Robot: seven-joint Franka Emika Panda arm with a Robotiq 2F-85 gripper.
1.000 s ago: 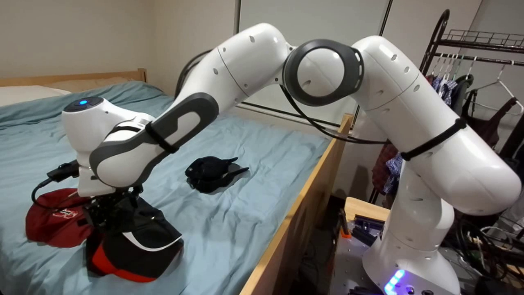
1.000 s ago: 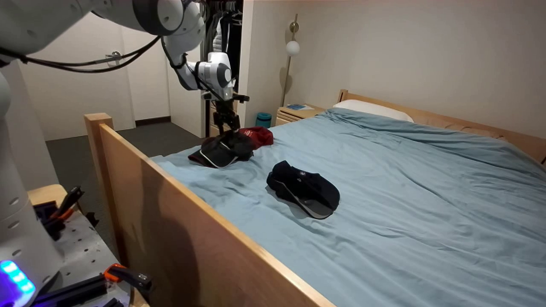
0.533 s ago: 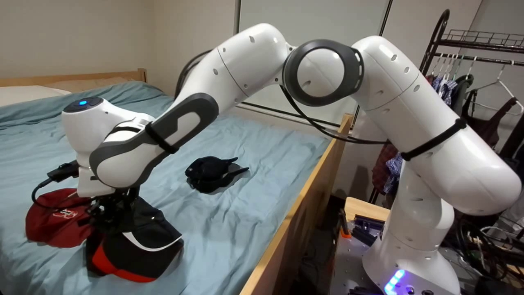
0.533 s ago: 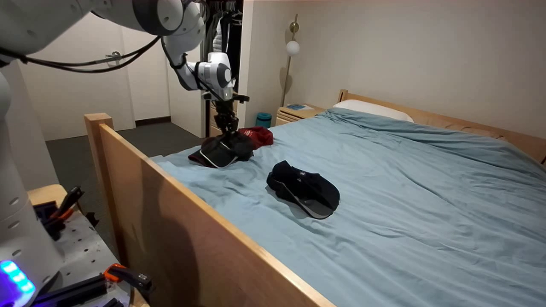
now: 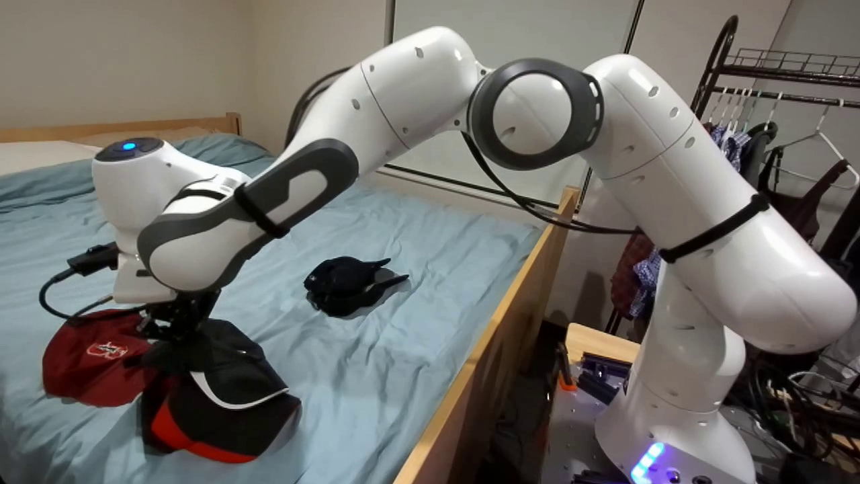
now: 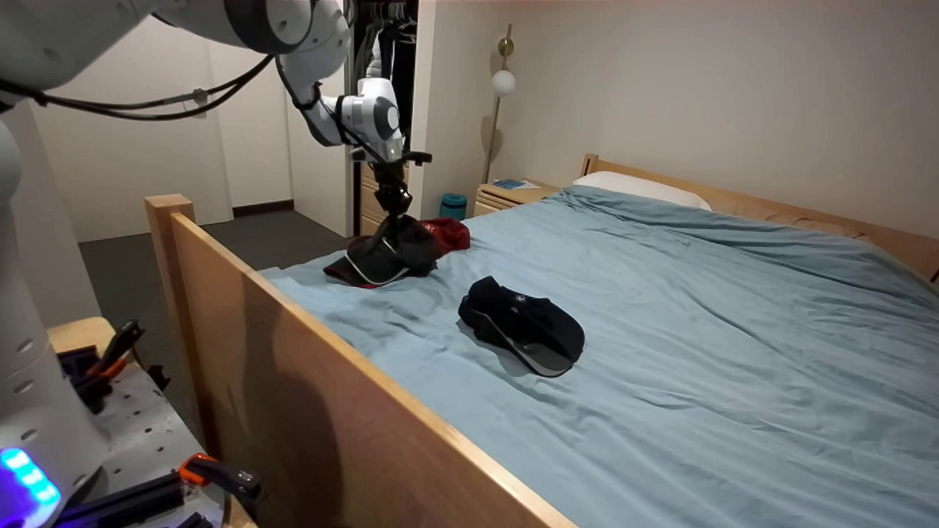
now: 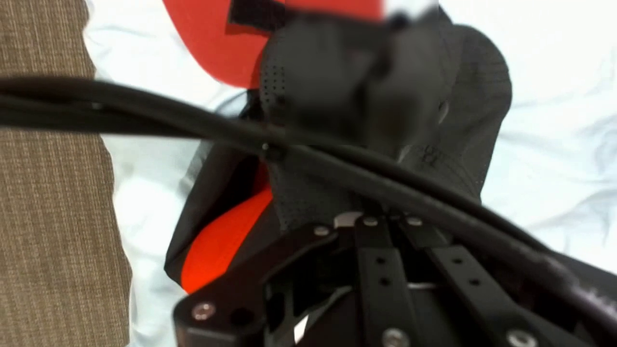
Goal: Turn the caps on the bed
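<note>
- Black-red cap: on the bed near its edge, right under the gripper. White piping curves across it, and a red band shows low on its side in an exterior view.
- Its cloth rises to a peak at the fingertips.
- Fingers: drawn together, with that cap's top pinched between them. The very tips are lost against dark cloth, and in the wrist view a cable crosses in front.
- Red cap: on the bed, just beside the black-red cap, a pale-edged emblem on it. I cannot tell whether the two touch.
- Black cap: on the bed, well apart from both; grey shows on its bill, and there is a small pale emblem.
- Arm: reaches over the footboard, bent high in the middle, its wrist pointing down at the black-red cap.
- Brown woven surface: past the bed's edge, at the left of the wrist view.
- Lamp: by the wall, near the nightstand.
- Pillow: white, at the head of the bed, before the headboard.
</note>
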